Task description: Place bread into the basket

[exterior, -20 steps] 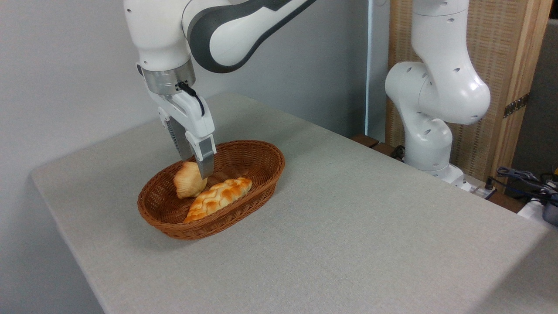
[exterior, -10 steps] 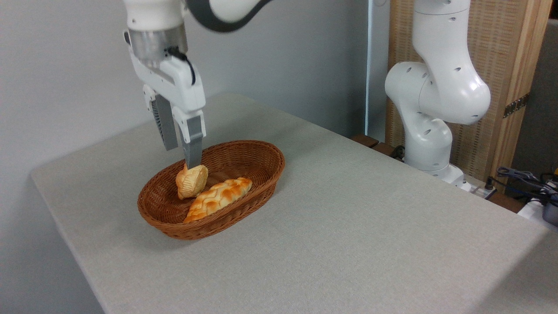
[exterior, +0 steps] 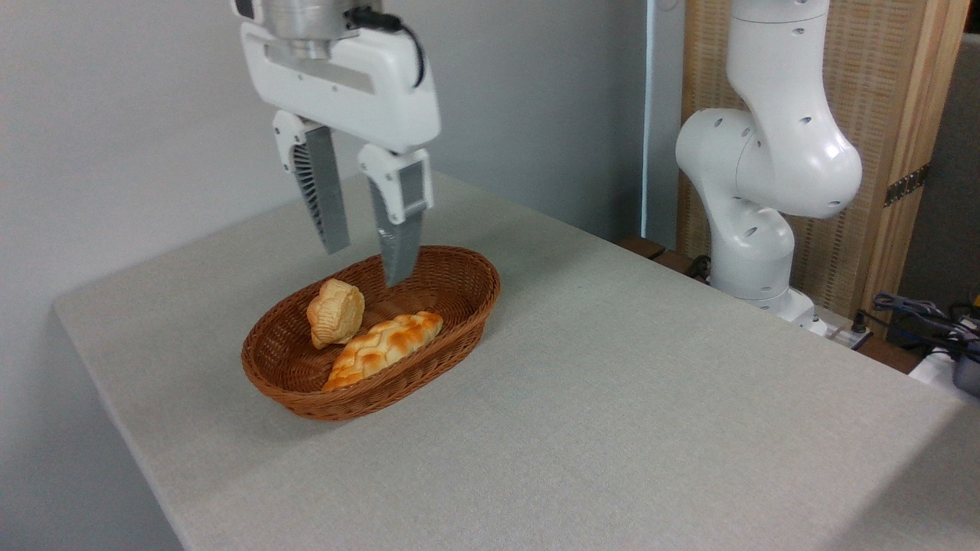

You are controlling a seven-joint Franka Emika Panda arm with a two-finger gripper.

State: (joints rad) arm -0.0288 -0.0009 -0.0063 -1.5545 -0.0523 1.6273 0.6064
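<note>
Wicker basket point(exterior: 459, 302) already held the bread point(exterior: 335, 311), tilted on edge beside a braided loaf point(exterior: 384, 347), while the empty gripper point(exterior: 367, 264) hung above with fingers apart, so the task looked done.

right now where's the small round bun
The bun sits tilted inside the basket, at its left side, leaning against the braided loaf, with the open gripper above it.

The gripper point(exterior: 367, 267) has let go of the bread point(exterior: 335, 311), risen and turned, its jaws now apart. The bread has settled on edge in the basket point(exterior: 459, 306).
</note>
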